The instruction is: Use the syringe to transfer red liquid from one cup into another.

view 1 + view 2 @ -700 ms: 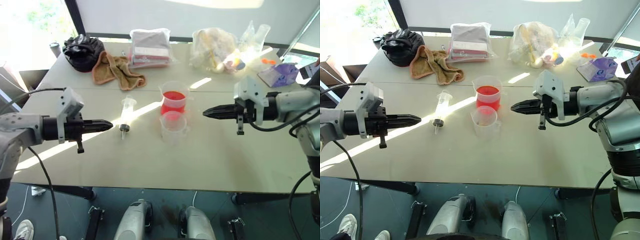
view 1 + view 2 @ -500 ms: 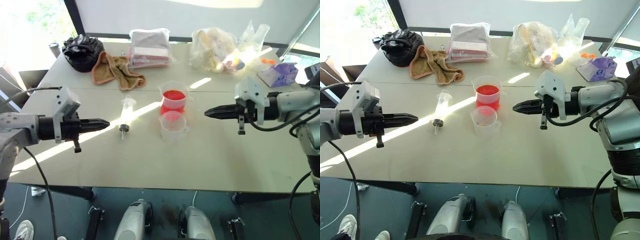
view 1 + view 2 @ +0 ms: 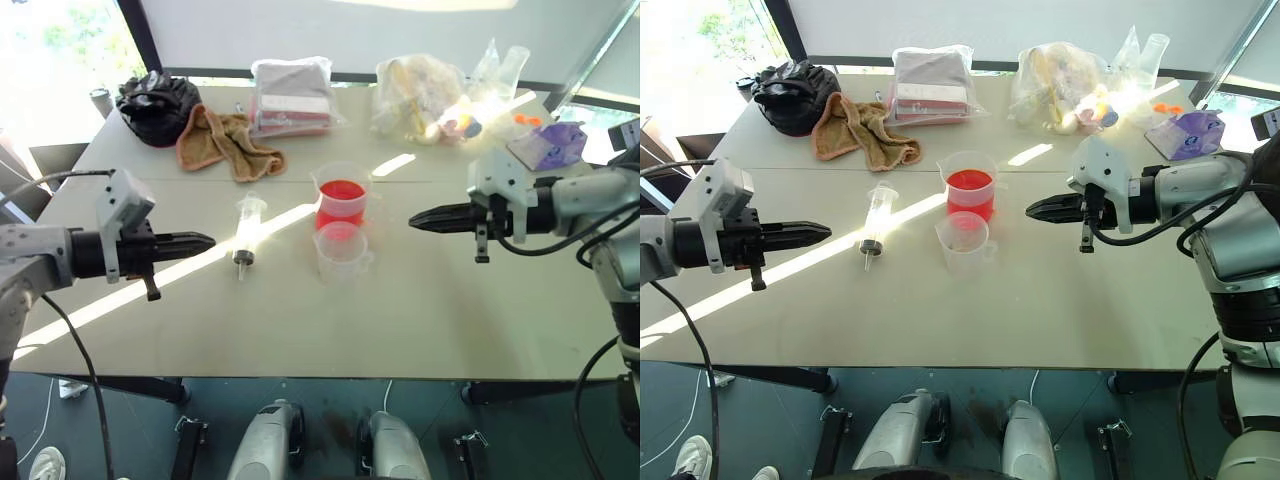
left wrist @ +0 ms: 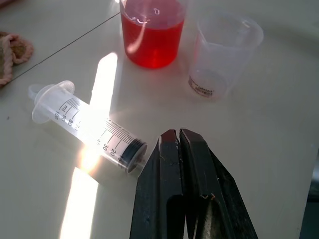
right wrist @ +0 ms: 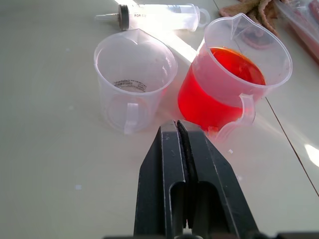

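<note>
One beaker [image 5: 234, 79] of red liquid [image 5: 219, 94]

Large clear plastic syringe [image 4: 84, 127]: smooth, glossy barrel with printed scale and dark matt plunger seal. Wide clear plastic beaker [image 5: 234, 94] and narrower clear plastic beaker [image 5: 132, 82]: smooth, slightly frosted walls. Translucent red liquid [image 5: 237, 67]: glossy surface. Pale matt table [image 3: 420, 320]: smooth. Tan cloth [image 3: 225, 145]: rough, nubby weave. Black pincer fingers [image 5: 167, 189]: matt hard plastic.
</note>
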Tool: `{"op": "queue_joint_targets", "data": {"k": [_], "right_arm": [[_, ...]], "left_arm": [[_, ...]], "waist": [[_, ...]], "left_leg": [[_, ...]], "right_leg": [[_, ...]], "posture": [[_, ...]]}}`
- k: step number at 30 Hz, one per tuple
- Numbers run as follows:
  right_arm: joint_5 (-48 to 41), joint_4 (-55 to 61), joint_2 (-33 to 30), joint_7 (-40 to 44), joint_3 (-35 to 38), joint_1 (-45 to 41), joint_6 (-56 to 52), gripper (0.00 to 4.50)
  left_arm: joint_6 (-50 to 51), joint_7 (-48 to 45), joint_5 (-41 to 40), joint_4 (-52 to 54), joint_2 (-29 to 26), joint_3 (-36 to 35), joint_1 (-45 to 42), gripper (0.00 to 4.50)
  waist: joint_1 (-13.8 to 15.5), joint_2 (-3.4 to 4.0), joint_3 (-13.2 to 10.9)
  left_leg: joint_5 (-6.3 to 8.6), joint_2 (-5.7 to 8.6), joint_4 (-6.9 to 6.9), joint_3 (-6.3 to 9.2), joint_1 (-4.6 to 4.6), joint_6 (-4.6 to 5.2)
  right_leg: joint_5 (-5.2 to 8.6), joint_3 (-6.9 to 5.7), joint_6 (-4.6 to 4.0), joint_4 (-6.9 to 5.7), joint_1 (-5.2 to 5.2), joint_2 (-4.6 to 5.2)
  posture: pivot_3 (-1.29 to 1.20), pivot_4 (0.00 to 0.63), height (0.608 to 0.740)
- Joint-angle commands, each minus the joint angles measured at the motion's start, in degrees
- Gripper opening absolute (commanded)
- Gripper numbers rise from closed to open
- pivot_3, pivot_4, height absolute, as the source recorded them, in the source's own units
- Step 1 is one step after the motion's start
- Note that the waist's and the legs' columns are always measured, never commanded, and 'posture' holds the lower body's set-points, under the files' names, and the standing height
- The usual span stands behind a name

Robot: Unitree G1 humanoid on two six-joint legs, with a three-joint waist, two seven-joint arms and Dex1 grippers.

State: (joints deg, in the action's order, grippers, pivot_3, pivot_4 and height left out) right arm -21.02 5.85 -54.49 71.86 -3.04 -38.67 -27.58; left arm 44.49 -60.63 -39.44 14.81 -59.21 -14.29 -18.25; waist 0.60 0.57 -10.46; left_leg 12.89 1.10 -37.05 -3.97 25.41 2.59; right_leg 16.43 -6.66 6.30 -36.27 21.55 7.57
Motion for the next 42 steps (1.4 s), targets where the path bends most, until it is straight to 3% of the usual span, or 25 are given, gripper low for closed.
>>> {"op": "queue_joint_targets", "data": {"k": [1,8,11,12,15,17,22,23,26,33,37,42], "right_arm": [[0.0,0.4,0.4,0.1,0.7,-1.4,0.9,0.0],[-0.1,0.6,0.4,0.2,0.8,-1.2,0.8,0.0],[-0.2,0.7,0.4,0.3,0.8,-1.2,0.6,0.0],[-0.1,0.8,0.4,0.2,0.7,-1.1,0.6,0.0],[-0.1,0.9,0.6,0.1,0.6,-1.1,0.5,0.0],[-0.2,1.1,0.5,0.2,0.6,-1.0,0.3,0.0],[-0.6,1.9,-0.3,0.4,1.1,-0.1,-0.5,0.0],[-0.7,2.2,-0.5,0.5,1.3,0.1,-0.8,0.0],[-1.1,3.0,-1.0,0.5,1.6,0.6,-1.6,0.0],[-2.9,4.5,-1.4,-0.1,2.7,0.1,-4.4,0.0],[-2.8,5.1,-1.5,-0.4,2.7,0.7,-4.4,0.0],[-2.9,6.1,-1.7,-1.0,3.0,1.3,-4.7,0.0]], "left_arm": [[-0.1,0.9,0.0,1.8,-0.5,-1.9,0.7,0.05],[2.9,3.7,-0.1,2.4,-1.1,-1.1,-0.4,0.05],[8.3,6.8,0.7,2.8,-2.3,2.0,-3.4,0.05],[14.7,11.0,1.7,1.5,-1.8,4.7,-8.0,0.05],[34.5,23.2,4.0,-5.9,5.0,8.4,-24.1,0.9],[43.8,26.7,5.6,-9.6,8.5,10.3,-32.7,1.77],[48.0,37.7,4.6,-22.1,13.8,13.9,-44.3,4.18],[48.0,39.0,4.5,-23.3,14.0,15.2,-45.5,4.48],[48.0,42.6,4.0,-26.9,14.7,18.6,-48.9,4.48],[48.0,55.0,4.5,-37.2,20.7,18.4,-54.0,4.48],[48.0,59.3,4.6,-40.5,22.2,23.0,-55.7,4.48],[48.0,61.4,6.1,-54.5,27.1,30.9,-62.7,4.48]], "waist": [[0.0,0.0,0.0],[0.0,0.0,0.0],[0.1,-0.01,0.0],[0.1,-0.01,0.0],[0.7,-0.23,-0.1],[0.7,-0.36,-0.2],[-0.1,-0.66,-0.3],[-0.3,-0.67,-0.3],[-0.4,-0.78,-0.4],[0.2,-0.9,-0.5],[0.1,-1.02,-0.6],[0.3,-1.06,-0.6]], "left_leg": [[0.0,0.0,-0.01,-0.01,0.0,0.0],[0.0,0.0,-0.01,-0.05,-0.01,0.0],[0.0,0.0,-0.02,-0.06,-0.01,0.0],[0.0,0.0,-0.05,-0.06,-0.02,0.01],[-0.05,0.02,-0.23,-0.01,-0.01,0.09],[-0.11,0.04,-0.39,-0.01,-0.02,0.18],[-0.09,0.07,-0.55,-0.19,-0.01,0.23],[-0.08,0.06,-0.55,-0.25,-0.02,0.22],[-0.13,0.04,-0.39,-0.44,0.0,0.14],[-0.15,0.05,-0.41,-0.51,0.04,0.1],[-0.15,0.06,-0.43,-0.52,0.07,0.09],[-0.15,0.06,-0.42,-0.59,0.14,0.09]], "right_leg": [[0.0,0.01,0.0,0.0,0.0,0.0],[-0.01,0.07,0.02,-0.01,0.01,0.02],[-0.01,0.09,0.03,-0.06,0.03,0.0],[-0.02,0.09,0.03,-0.07,0.02,-0.01],[-0.05,0.08,0.1,-0.26,-0.02,-0.08],[-0.09,0.18,0.19,-0.44,-0.03,-0.14],[-0.03,0.39,0.29,-0.84,0.18,-0.03],[-0.03,0.47,0.29,-0.91,0.23,-0.01],[-0.03,0.66,0.29,-0.98,0.47,0.03],[-0.04,0.72,0.28,-0.98,0.53,0.08],[-0.04,0.72,0.29,-0.99,0.55,0.09],[-0.04,0.76,0.29,-0.99,0.64,0.08]], "posture": [[0.0,0.15,0.74],[0.0,0.15,0.74],[0.0,0.15,0.74],[0.0,0.15,0.74],[0.0,0.15,0.74],[0.0,0.15,0.74],[0.0,0.15,0.74],[0.0,0.15,0.74],[0.0,0.15,0.74],[0.0,0.15,0.74],[0.0,0.15,0.74],[0.0,0.15,0.74]]}}
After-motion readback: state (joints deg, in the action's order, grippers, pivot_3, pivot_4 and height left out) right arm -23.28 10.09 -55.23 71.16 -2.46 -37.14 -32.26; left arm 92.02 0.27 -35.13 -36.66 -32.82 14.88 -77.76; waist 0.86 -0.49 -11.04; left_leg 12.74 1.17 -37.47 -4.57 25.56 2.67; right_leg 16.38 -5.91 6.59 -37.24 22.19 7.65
